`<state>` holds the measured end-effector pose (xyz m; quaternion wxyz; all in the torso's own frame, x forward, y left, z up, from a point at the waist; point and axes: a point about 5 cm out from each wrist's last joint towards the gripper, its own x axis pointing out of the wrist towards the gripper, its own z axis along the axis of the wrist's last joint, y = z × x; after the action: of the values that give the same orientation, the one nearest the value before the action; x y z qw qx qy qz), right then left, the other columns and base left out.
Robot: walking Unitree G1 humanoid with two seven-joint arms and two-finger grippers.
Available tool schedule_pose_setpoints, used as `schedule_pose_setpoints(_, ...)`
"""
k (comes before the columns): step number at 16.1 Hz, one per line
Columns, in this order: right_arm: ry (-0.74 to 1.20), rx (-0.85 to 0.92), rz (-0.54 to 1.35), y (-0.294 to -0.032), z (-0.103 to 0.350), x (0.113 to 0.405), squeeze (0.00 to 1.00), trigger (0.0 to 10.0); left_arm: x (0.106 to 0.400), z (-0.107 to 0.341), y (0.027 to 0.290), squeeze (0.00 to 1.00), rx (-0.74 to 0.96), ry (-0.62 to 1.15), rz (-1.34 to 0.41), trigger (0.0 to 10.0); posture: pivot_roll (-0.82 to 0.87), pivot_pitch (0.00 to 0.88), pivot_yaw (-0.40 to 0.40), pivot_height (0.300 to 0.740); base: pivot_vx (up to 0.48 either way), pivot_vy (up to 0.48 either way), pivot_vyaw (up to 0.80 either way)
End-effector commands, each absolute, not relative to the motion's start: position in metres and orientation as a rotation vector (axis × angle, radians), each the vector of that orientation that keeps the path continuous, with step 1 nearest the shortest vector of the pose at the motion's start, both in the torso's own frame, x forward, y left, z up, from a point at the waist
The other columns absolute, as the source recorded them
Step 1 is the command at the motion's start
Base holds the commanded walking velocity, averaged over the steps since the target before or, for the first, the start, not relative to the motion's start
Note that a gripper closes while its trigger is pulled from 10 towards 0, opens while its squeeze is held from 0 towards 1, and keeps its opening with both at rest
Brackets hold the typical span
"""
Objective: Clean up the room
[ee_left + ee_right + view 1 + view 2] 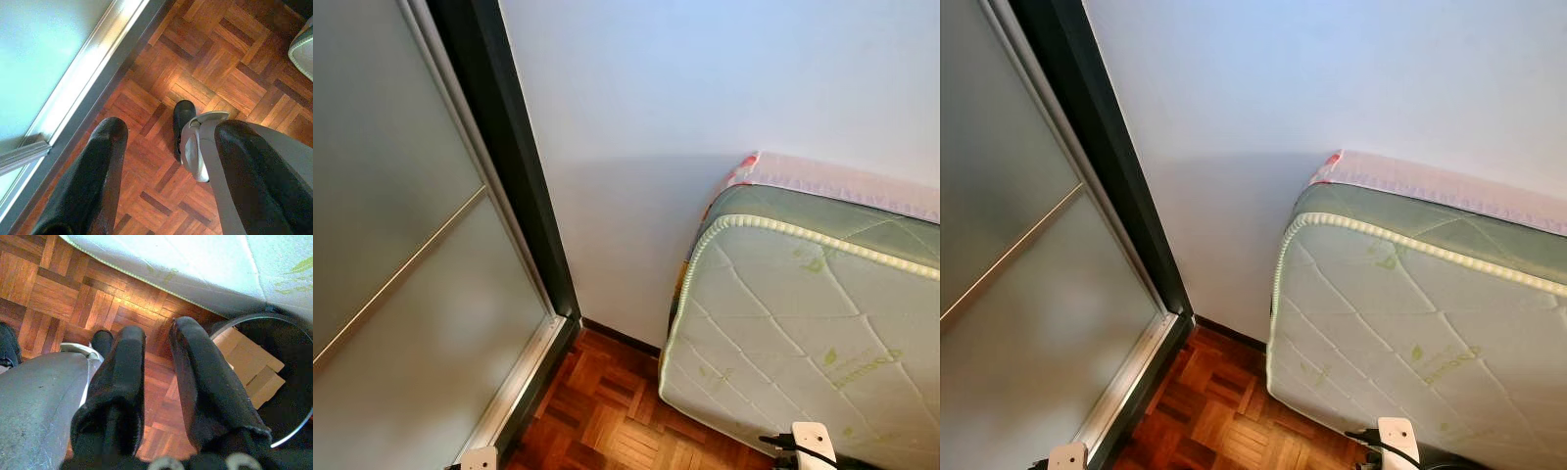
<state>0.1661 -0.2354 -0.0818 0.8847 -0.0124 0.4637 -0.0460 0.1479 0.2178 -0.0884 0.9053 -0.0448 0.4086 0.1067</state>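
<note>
- While both arms hang low, left tool point(161, 161) is open w/ nothing in it, over parquet floor point(210, 73) beside sliding-door track point(93, 63).
- Right tool point(156, 382) slightly open, holding nothing; black bin point(288, 396) w/ cardboard point(254, 367) just beside it.
- Mattress point(803, 333) edge leaves narrow floor strip to door point(401, 294).

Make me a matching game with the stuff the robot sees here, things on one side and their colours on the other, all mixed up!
Things:
1. mattress
2. floor
3. bin
4. wall

Colours:
A. reddish-brown wood
B. plain white
C. pale green, quilted
D. black with cardboard inside

Pairs: 1-C, 2-A, 3-D, 4-B
</note>
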Motion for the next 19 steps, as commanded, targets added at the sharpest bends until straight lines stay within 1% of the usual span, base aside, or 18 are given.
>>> schedule_pose_setpoints(1,0.823,0.193,-0.137,-0.2316,-0.0503,0.2283,0.0,10.0,0.1641,-0.0948,0.1474,0.0,-0.147,0.972,0.087,10.0,-0.08,0.0,0.018,0.74,0.0,0.0,0.0)
schedule_pose_setpoints(12,0.824,0.189,-0.131,-0.2315,-0.05,0.2287,0.0,10.0,0.1645,-0.0946,0.1474,0.0,-0.153,0.968,0.094,10.0,-0.08,0.0,0.017,0.74,0.0,0.0,0.0)
schedule_pose_setpoints(13,0.819,0.206,-0.122,-0.2293,-0.0487,0.2314,0.0,10.0,0.1672,-0.0934,0.15,0.0,-0.119,0.964,0.087,10.0,-0.07,0.0,0.018,0.74,0.0,0.0,0.0)
schedule_pose_setpoints(19,0.826,0.221,-0.115,-0.2297,-0.0475,0.2332,0.0,10.0,0.1689,-0.0929,0.149,0.0,-0.109,0.969,0.091,10.0,-0.07,0.0,0.015,0.74,0.0,0.0,0.0)
